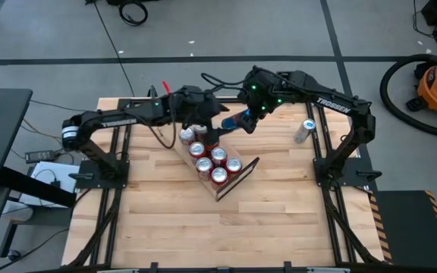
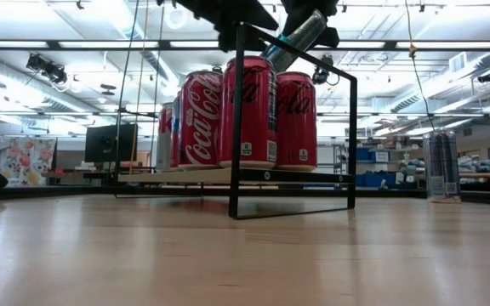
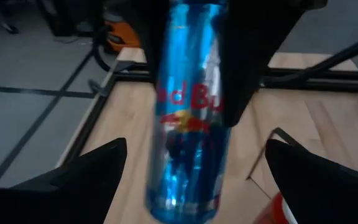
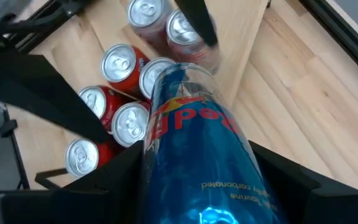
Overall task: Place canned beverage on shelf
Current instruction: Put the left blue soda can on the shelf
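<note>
Right hand (image 1: 243,121): gripping a tilted blue can (image 1: 234,120) above the shelf (image 1: 243,171), red cans (image 1: 212,163) sitting beneath it. Left hand (image 1: 207,115): moving in towards the can, fingers fully spread, holding nothing.

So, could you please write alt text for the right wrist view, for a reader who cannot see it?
The right gripper is shut on a blue can, held tilted above a shelf carrying red cans. The shelf's light-wood plank is held up above a wooden table, and a dark arm crosses one side of the picture.
</note>
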You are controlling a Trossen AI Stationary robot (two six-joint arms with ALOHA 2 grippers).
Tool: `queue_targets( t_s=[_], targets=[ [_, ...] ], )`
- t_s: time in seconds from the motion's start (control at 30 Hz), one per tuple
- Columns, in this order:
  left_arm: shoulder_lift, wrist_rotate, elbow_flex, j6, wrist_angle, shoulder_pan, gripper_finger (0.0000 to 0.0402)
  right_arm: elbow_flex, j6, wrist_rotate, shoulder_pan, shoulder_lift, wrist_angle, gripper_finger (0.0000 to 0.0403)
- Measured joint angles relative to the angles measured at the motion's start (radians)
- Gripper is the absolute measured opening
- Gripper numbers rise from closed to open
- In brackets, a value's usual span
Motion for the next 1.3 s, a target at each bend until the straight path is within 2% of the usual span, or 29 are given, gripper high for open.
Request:
queue_targets(
  t_s=[0.27,0.5,0.6,1.0,1.3],
  targets=[
    [0.093,0.009,0.084,-0.001,-0.04,-0.019,0.0396,0.0,-0.023,0.0,0.01,0.0,0.003,0.0253],
    [0.114,0.01,0.089,-0.082,-0.049,-0.019,0.039,0.031,-0.145,0.026,0.039,-0.002,0.003,0.0253],
    [0.113,0.01,0.089,-0.095,-0.049,-0.022,0.0369,0.042,-0.2,0.058,0.045,-0.001,-0.013,0.0253],
    [0.113,0.006,0.089,-0.131,-0.026,-0.027,0.0257,0.045,-0.335,0.073,0.067,-0.002,-0.046,0.0255],
    [0.113,0.006,0.088,-0.131,-0.026,-0.028,0.0252,0.045,-0.372,0.096,0.086,-0.002,-0.033,0.0257]
  ],
)
